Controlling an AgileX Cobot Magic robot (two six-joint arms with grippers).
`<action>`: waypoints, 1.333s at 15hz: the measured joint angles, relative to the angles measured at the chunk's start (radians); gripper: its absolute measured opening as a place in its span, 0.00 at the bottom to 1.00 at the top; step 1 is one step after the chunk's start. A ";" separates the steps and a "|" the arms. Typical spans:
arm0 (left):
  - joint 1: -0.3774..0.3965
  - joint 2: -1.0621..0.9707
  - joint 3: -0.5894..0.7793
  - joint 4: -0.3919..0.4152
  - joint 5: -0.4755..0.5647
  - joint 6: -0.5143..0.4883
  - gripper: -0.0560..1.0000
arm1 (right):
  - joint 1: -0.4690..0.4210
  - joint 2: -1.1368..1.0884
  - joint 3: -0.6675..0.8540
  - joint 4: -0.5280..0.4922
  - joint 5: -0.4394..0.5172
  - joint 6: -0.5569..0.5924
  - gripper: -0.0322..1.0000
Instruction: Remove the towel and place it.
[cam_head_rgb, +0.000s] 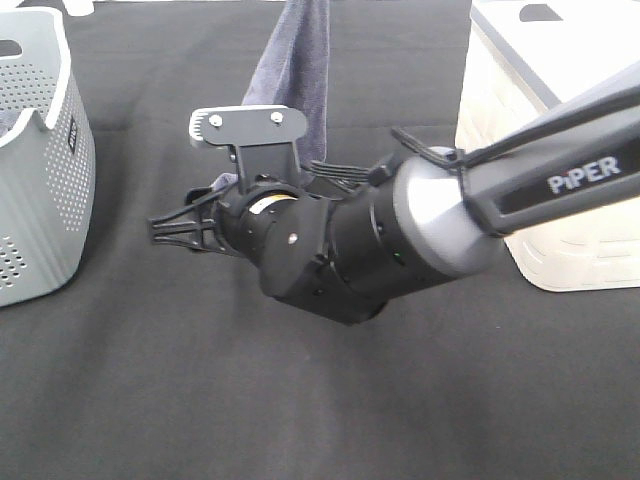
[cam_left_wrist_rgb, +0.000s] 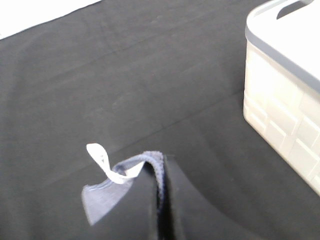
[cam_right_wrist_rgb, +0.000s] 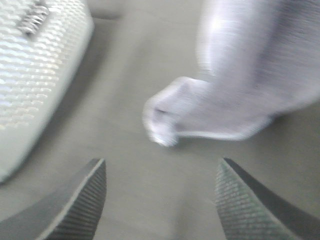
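The grey-lavender towel (cam_head_rgb: 295, 60) hangs down from above the top edge of the exterior high view, and its lower end is hidden behind my right arm. In the left wrist view my left gripper (cam_left_wrist_rgb: 162, 172) is shut on the towel's stitched edge (cam_left_wrist_rgb: 152, 160), next to its white tag (cam_left_wrist_rgb: 100, 157). My right gripper (cam_head_rgb: 165, 228) reaches across the middle and points left. In the right wrist view it is open and empty (cam_right_wrist_rgb: 160, 200), with the towel's hanging end (cam_right_wrist_rgb: 235, 80) just ahead of the fingertips (cam_right_wrist_rgb: 95, 195). I cannot tell whether that end touches the table.
A grey perforated basket (cam_head_rgb: 40, 150) stands at the left edge and also shows in the right wrist view (cam_right_wrist_rgb: 35, 75). A white lidded box (cam_head_rgb: 550, 150) stands at the right and shows in the left wrist view (cam_left_wrist_rgb: 285, 100). A black cloth (cam_head_rgb: 300, 400) covers the table.
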 joint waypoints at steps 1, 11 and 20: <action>-0.020 0.002 0.000 0.048 0.012 -0.024 0.05 | 0.000 0.001 -0.005 0.008 -0.001 0.006 0.64; -0.095 0.004 -0.008 0.229 0.074 -0.159 0.05 | 0.000 0.109 -0.007 0.104 -0.237 0.083 0.64; -0.095 0.004 -0.008 0.227 0.074 -0.176 0.05 | -0.053 0.213 -0.008 -0.004 -0.345 0.083 0.64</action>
